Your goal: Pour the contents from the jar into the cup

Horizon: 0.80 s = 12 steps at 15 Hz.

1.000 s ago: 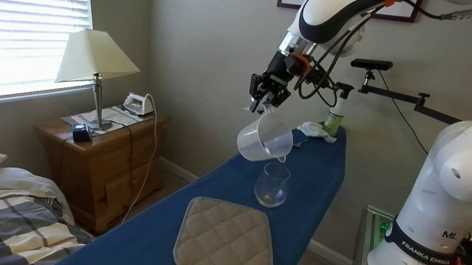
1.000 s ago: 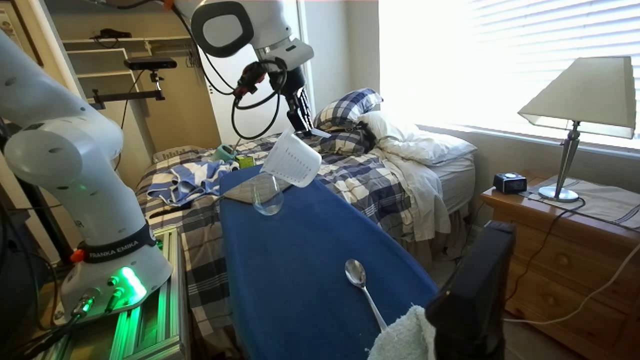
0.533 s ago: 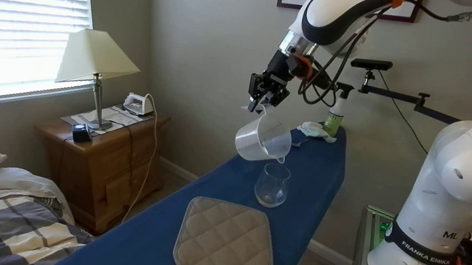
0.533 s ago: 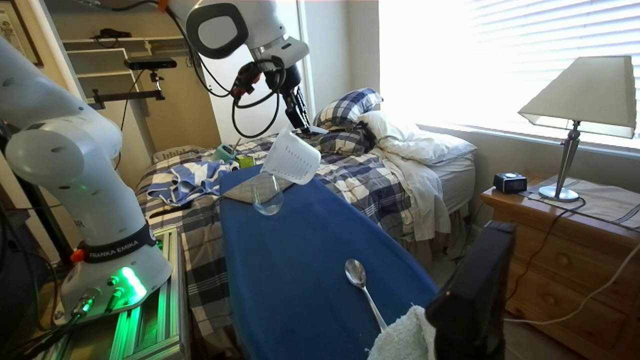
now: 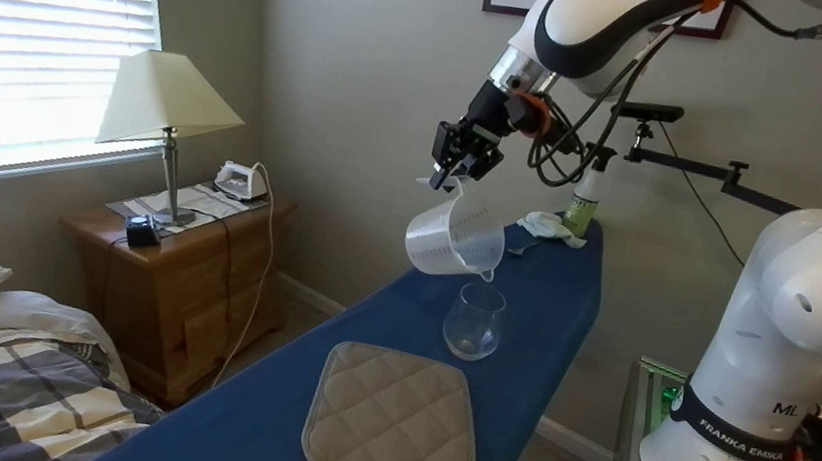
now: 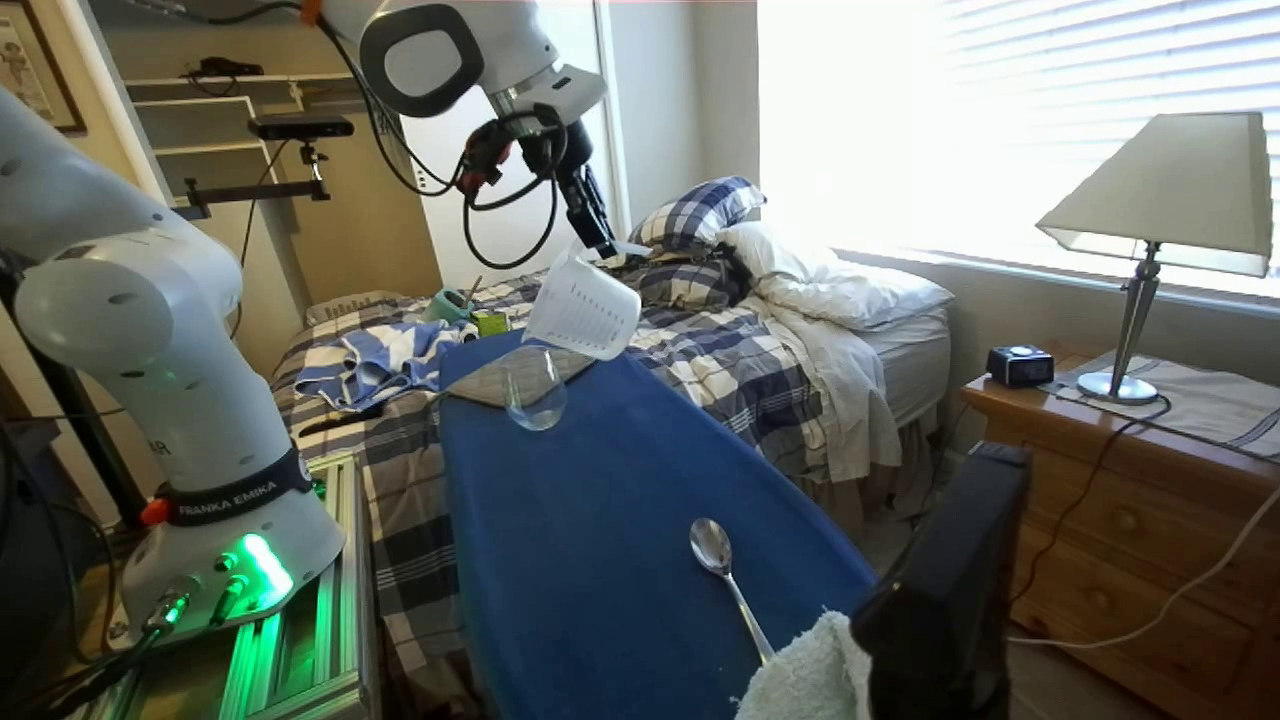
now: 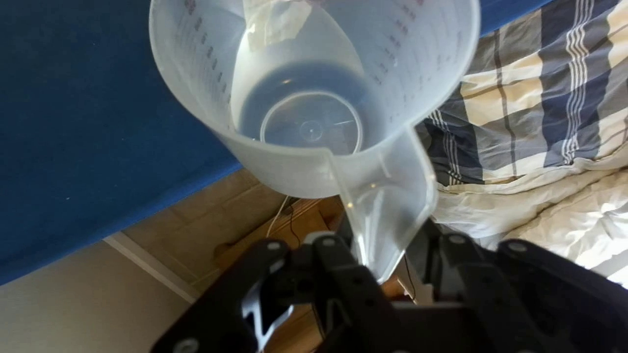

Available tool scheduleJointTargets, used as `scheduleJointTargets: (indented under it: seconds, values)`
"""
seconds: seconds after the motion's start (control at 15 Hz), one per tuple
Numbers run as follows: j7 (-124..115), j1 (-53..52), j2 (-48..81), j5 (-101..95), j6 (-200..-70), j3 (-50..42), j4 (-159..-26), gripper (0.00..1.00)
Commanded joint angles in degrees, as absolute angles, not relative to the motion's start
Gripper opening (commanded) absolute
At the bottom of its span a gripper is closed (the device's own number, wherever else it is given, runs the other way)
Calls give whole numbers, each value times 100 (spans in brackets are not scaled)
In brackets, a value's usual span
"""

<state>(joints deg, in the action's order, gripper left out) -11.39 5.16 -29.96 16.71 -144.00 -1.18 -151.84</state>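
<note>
"So, where is the jar held?"

"It is held up off the blue ironing board, clamped at its handle by the jaws. In both exterior views its lower lip is seen just above the rim of the cup."

"And which way is it pointed?"

"Its long axis is tilted far from upright. In an exterior view, its base is turned to the lower right and its mouth to the left."

"How might it be described?"

"Frosted, whitish and translucent; it is widened towards the rim and printed with measuring marks."

"Is anything contained in it?"

"A pale, curved outline is shown inside in the wrist view, but what is held cannot be told."

"And the cup?"

"It is stood upright on the board, clear and round-bowled; its contents cannot be made out. A beige quilted pad is laid near it. Farther along are placed a spoon, a white cloth and a spray bottle."
</note>
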Motion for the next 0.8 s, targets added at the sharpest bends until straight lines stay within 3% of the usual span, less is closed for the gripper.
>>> scheduleJointTargets:
  seconds: [0.0,0.73]
  values:
    - [-1075,433,-3266,1576,-14578,-138,-15370,9]
    - [-937,241,-3321,1639,-14888,-147,-15472,9]
